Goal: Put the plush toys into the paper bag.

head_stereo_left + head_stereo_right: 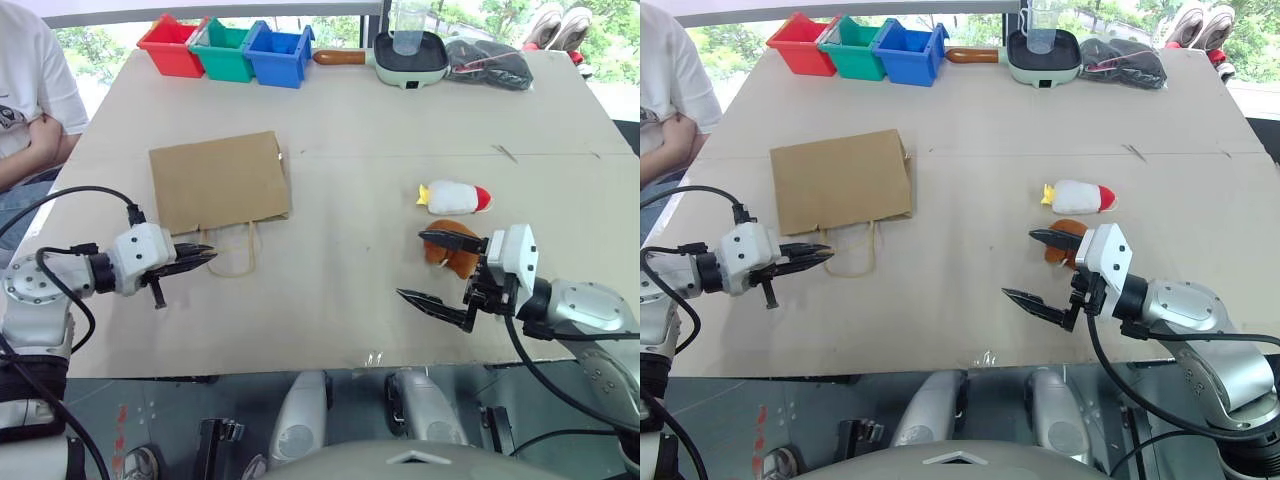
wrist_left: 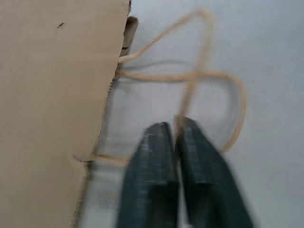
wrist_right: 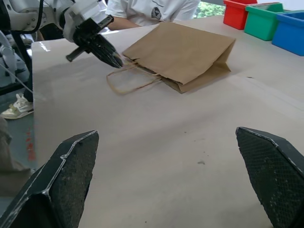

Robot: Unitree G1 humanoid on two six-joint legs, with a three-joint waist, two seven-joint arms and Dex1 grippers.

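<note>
Your left gripper has its fingers pressed together right at the bag's handles, and from the wrist view a strand of the tan loop seems to run in between the tips, though you can't be sure it is truly pinched. The bag lies flat on the table, mouth and handles toward you, so the step in hand looks like getting hold of a handle to lift and open the bag; neither toy has gone in yet. Your right gripper hangs with its jaws spread wide and empty, just beside the orange toy, which sits on the table partly behind the upper finger. The rocket toy lies a little farther from you, apart from the orange one and well apart from the bag. Next, you would want to raise the left hand gently and check that the handle comes up with it; if it slips free, regrip lower on the loop. The mouth needs to gape before any toy goes in, so hold the right arm back until the bag stands or opens, then close on the orange toy first, since it is nearest.
</note>
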